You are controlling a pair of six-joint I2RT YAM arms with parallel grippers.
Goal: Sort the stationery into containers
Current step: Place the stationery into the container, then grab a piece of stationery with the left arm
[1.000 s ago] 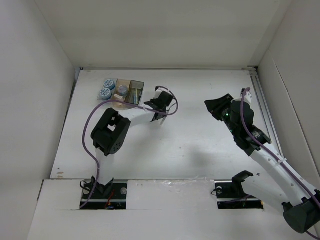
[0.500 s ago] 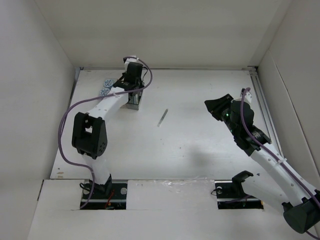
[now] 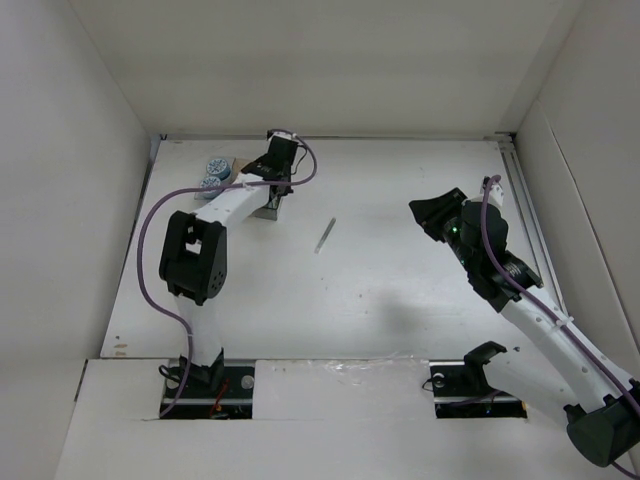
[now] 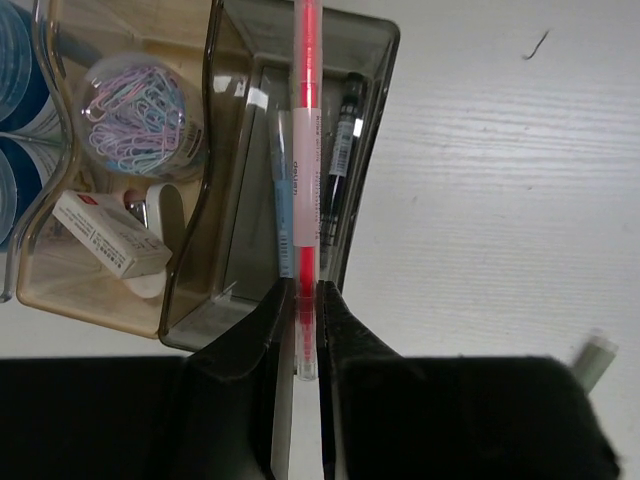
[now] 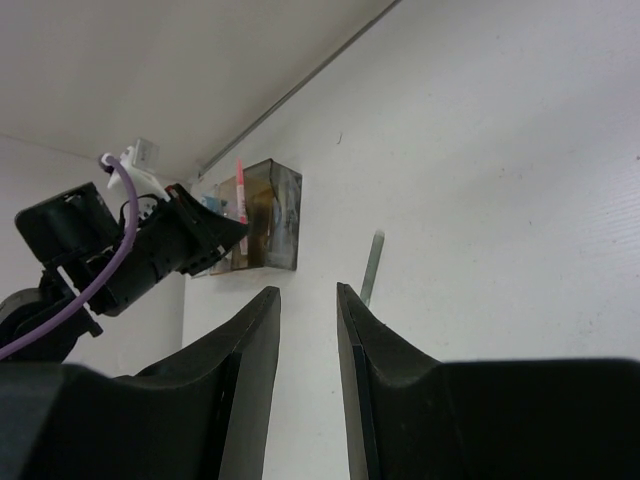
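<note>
White table (image 3: 400, 300), walled on three sides. We note the left arm (image 3: 235, 200) stretched to the far left corner and the right arm (image 3: 500, 270) raised over the right half, well apart from the work.

Row of trays (image 3: 243, 178) sits in that corner. From the left wrist view: clear tray (image 4: 36, 40) with blue tape rolls (image 4: 12, 70), amber tray (image 4: 70, 300) beside it, smoky grey tray (image 4: 225, 150) nearest the open table.

Left gripper (image 4: 303, 292) is clamped on a red pen (image 4: 306, 120), which runs lengthwise over the grey tray; we cannot tell whether it touches. Right gripper (image 5: 307, 292) has its jaws slightly parted, nothing between.

In the grey tray: blue pen (image 4: 283, 200) and black pen (image 4: 343, 140). One pale pen (image 3: 325, 236) lies loose mid-table.

Amber tray holds a boxed eraser (image 4: 105, 235) and paper clips (image 4: 135, 120) in a round case.
</note>
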